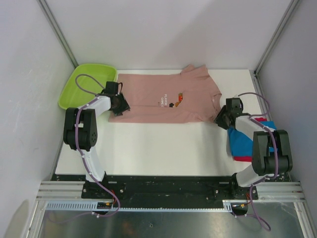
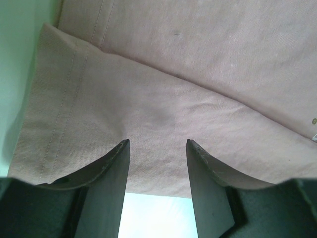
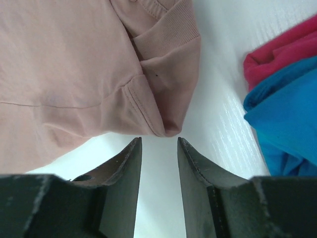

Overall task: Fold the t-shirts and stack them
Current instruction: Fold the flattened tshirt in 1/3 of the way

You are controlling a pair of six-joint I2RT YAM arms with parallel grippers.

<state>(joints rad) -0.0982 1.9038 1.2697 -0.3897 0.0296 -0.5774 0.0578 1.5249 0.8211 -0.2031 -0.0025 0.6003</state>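
Observation:
The dusty pink t-shirt (image 1: 163, 99) lies on the white table (image 1: 158, 148), folded lengthwise, its small chest print facing up. My left gripper (image 1: 120, 106) is open at the shirt's near left corner; in the left wrist view its fingers (image 2: 111, 163) straddle the pink hem (image 2: 148, 124). My right gripper (image 1: 221, 119) is open just short of the shirt's right end; the pink collar fold (image 3: 163, 114) lies just beyond its fingertips (image 3: 133, 148). The folded blue shirt (image 1: 243, 143) lies on the folded red one (image 1: 247, 159) at the right, also in the right wrist view (image 3: 282, 124).
A lime-green plastic tub (image 1: 86, 84) stands at the table's far left, close behind my left arm. Grey walls enclose the table on three sides. The black rail with both arm bases runs along the near edge.

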